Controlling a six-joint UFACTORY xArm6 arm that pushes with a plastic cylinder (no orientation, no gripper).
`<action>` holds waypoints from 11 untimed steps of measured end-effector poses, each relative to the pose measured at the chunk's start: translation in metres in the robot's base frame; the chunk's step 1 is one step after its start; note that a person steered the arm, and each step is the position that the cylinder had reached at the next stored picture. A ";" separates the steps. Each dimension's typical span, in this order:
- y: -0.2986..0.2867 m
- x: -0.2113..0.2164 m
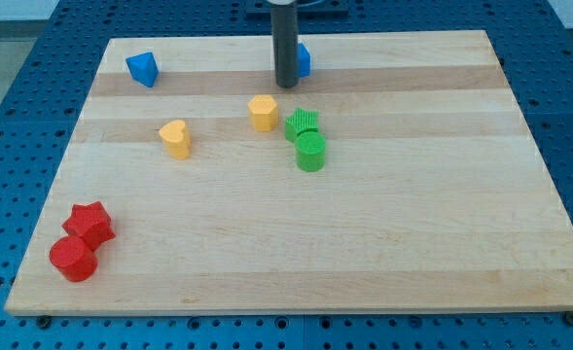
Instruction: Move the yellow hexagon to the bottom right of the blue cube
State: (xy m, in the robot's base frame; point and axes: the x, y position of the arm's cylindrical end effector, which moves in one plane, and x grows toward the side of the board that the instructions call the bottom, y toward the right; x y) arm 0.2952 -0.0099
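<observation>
The yellow hexagon (263,113) lies on the wooden board a little above the middle. My tip (286,85) stands just above and to the right of it, with a small gap between them. The blue cube (303,60) sits near the board's top edge, partly hidden behind my rod. The hexagon is below and to the left of that cube.
A green star (303,123) and a green cylinder (311,152) touch each other just right of the hexagon. A yellow heart (175,138) lies to its left. A blue triangular block (142,69) is at the top left. A red star (90,223) and red cylinder (73,259) sit at the bottom left.
</observation>
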 end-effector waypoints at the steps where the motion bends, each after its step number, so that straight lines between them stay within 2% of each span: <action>1: -0.010 0.013; 3: -0.060 0.025; 5: -0.071 0.041; 6: -0.069 0.085; 8: -0.063 0.090; 10: 0.023 0.085; 11: 0.069 0.068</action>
